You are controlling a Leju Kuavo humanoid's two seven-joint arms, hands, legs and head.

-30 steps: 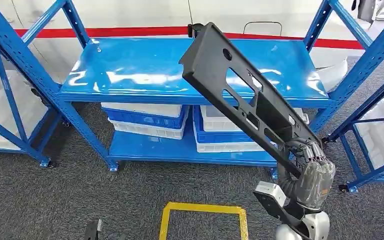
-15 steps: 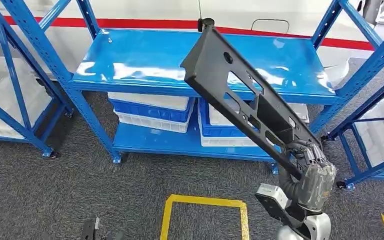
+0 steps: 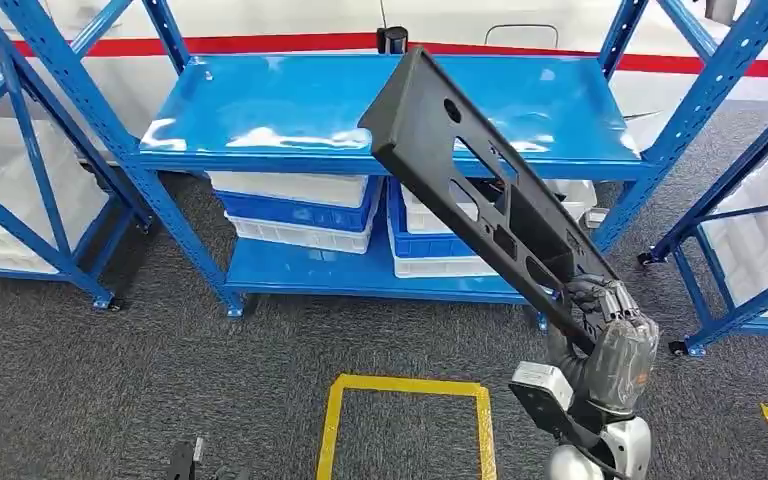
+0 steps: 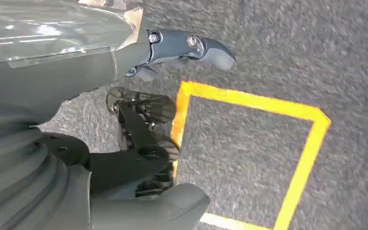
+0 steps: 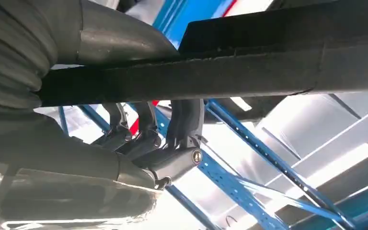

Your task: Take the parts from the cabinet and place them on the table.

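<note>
Head view: your right robot hand (image 3: 615, 340) grips the long black panel part (image 3: 490, 205) at its lower end; it slants up before the blue shelf (image 3: 290, 110). Judge it stiff, light, leverage-prone.
Left wrist view: left robot hand (image 4: 172, 52) empty, fingers apart.
Right wrist view: fingers (image 5: 184, 120) wrap the part's edge; regrip nearer mid-length.

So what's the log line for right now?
right robot hand: holds black part | part: tilted up, in front of blue shelf | left robot hand: holds nothing
</note>
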